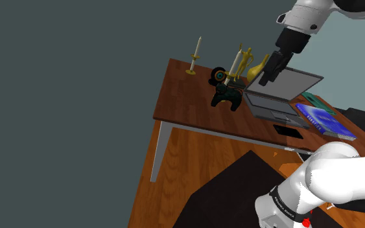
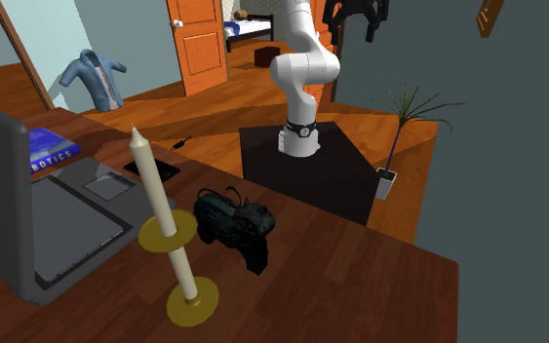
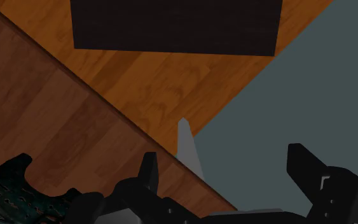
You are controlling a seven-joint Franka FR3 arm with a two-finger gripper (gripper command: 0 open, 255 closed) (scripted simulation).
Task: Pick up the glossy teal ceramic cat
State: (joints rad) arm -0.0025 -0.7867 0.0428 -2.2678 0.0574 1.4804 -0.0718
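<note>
approach | pincer [image 1: 268, 70] hanging open, empty | teal cat [image 1: 227, 96] sitting below, aside | I'd be centring over its body before descending

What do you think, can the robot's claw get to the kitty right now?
Probably yes. The open gripper hangs above the table, off to one side of the cat. Nothing covers the cat; the candlestick close beside it may need steering around.

The cat [image 1: 227, 97] is a dark, glossy figurine, nearly black with teal glints. It stands upright on its legs on the brown wooden tabletop [image 1: 186, 97], roughly midway between the long edges and nearer the short edge at the shoulder view's left.
</note>
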